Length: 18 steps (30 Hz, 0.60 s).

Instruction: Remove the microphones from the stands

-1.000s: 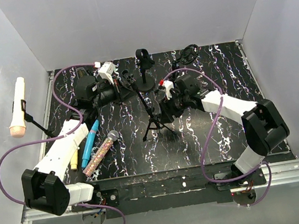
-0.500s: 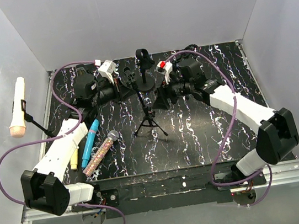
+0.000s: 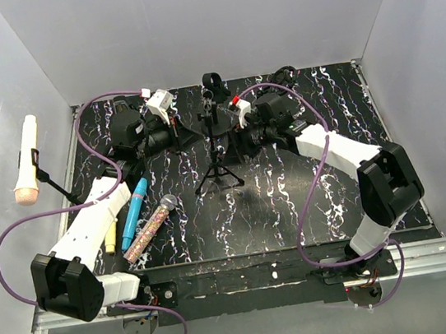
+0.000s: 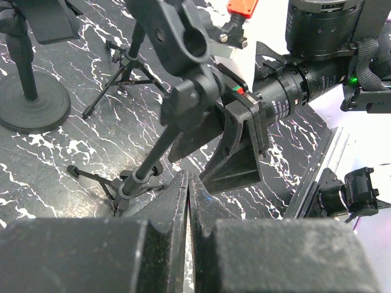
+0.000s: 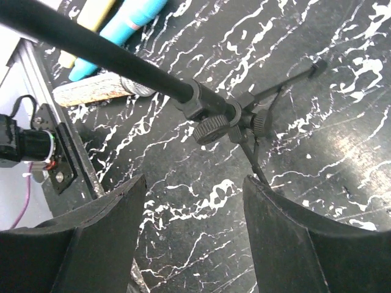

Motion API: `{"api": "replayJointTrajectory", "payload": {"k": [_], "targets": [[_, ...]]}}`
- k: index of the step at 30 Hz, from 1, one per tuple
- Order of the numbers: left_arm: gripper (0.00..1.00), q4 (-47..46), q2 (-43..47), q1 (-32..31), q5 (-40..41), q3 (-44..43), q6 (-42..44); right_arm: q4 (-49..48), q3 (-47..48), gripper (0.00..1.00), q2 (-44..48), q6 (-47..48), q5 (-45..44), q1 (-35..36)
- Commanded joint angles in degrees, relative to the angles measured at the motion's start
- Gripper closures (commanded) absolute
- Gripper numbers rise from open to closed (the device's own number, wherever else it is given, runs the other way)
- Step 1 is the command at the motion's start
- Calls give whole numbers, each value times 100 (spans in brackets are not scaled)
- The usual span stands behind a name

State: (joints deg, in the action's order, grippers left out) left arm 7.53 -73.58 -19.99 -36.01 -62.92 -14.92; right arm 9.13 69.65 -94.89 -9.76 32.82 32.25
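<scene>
We judge the white microphone (image 3: 26,157), clipped in its leaning stand (image 3: 57,184) well left of the tripod stand (image 3: 215,160), light, rigid and smooth, best gripped on its handle beside the clip; our left gripper (image 4: 188,183), just left of the tripod, is pinched closed on nothing, and our right gripper (image 5: 192,180), just right, gapes wide and empty.

Count on inspection. Microphones, four: white mic (image 3: 24,162), blue mic (image 3: 134,211), yellow mic (image 3: 111,236), glitter mic (image 3: 153,224). Stands, four: tripod stand (image 3: 218,170), round-base stand (image 4: 30,104), rear tripod (image 4: 129,58), side stand (image 3: 58,184). Grippers, two: left gripper (image 4: 188,183), right gripper (image 5: 192,183)
</scene>
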Motion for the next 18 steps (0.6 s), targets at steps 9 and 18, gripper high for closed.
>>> {"api": "replayJointTrajectory", "payload": {"k": [9,18], "targets": [[100,20,283,21,-82,-168,138,-289,673,32,-327,52,-178,-8],[36,319,432,21,-125,7,857,308,-195,31,478,957,198,-61]]}}
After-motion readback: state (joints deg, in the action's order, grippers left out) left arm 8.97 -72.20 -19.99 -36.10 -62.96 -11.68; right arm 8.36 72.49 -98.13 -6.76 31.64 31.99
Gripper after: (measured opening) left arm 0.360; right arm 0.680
